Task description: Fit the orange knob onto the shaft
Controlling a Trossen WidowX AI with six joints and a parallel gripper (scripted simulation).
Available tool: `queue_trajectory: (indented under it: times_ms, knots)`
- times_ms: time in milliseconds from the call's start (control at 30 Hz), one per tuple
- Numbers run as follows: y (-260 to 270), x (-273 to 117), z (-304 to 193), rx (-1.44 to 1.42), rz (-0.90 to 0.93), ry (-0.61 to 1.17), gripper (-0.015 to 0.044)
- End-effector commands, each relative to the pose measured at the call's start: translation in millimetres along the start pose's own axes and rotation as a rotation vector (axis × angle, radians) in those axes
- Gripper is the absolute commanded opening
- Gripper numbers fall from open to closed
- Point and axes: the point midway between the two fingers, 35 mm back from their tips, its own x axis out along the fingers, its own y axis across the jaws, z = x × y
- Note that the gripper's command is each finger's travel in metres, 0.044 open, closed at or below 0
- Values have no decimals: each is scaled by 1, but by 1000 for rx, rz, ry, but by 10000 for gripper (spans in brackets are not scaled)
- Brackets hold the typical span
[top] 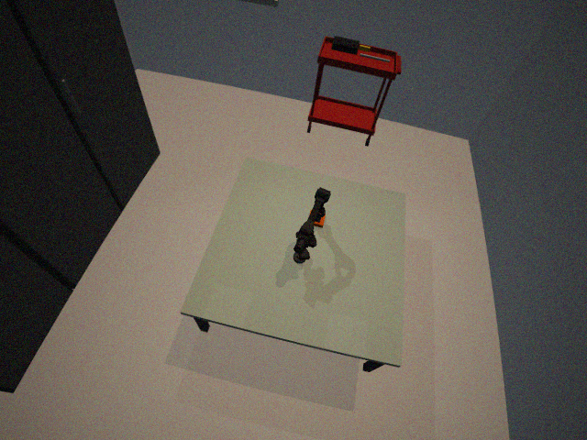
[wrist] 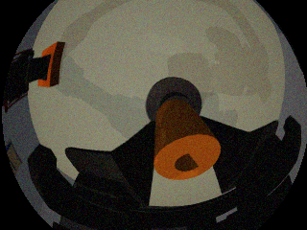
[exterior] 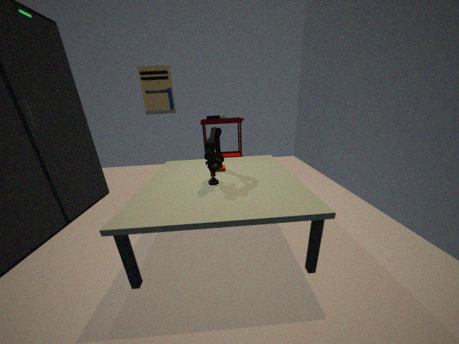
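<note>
My gripper [wrist: 177, 123] [exterior: 212, 171] is shut on the orange knob [wrist: 203, 149] [exterior: 212, 173], with a dark finger on each side of it. The knob's near end face, with a dark hole that has a flat side, points up towards the wrist camera. Its far end is over the middle of the round dark pedestal [wrist: 174, 84] [exterior: 213, 183], where a darker ring shows around it. The shaft is hidden by the knob, and I cannot tell how far down the knob sits. In the top view the arm covers the knob.
The arm's orange base plate [top: 320, 224] [exterior: 222, 168] [wrist: 55, 67] is on the pale green table [top: 256, 199] [exterior: 178, 207], behind the pedestal. The arm's shadow falls to the right of the pedestal. A red cart [top: 353, 64] [exterior: 222, 120] stands beyond the table, and a dark cabinet [top: 71, 142] [exterior: 36, 111] stands at the left.
</note>
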Motion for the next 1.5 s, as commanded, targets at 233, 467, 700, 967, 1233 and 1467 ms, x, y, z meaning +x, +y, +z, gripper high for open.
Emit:
queue_trajectory:
  times_ms: [233, 467, 700, 967, 1233, 1467]
  knots:
    - [-4, -1, -2, -13, -5, 2, 0]
    - [-7, -3, -4, -13, -6, 2, 0]
    - [-7, 3, -4, -13, -6, 2, 0]
    - [-6, 3, -3, -13, -6, 2, 0]
    - [-4, -2, -2, -22, -5, 2, 0]
    - [-1, -1, 0, -222, -5, 2, 0]
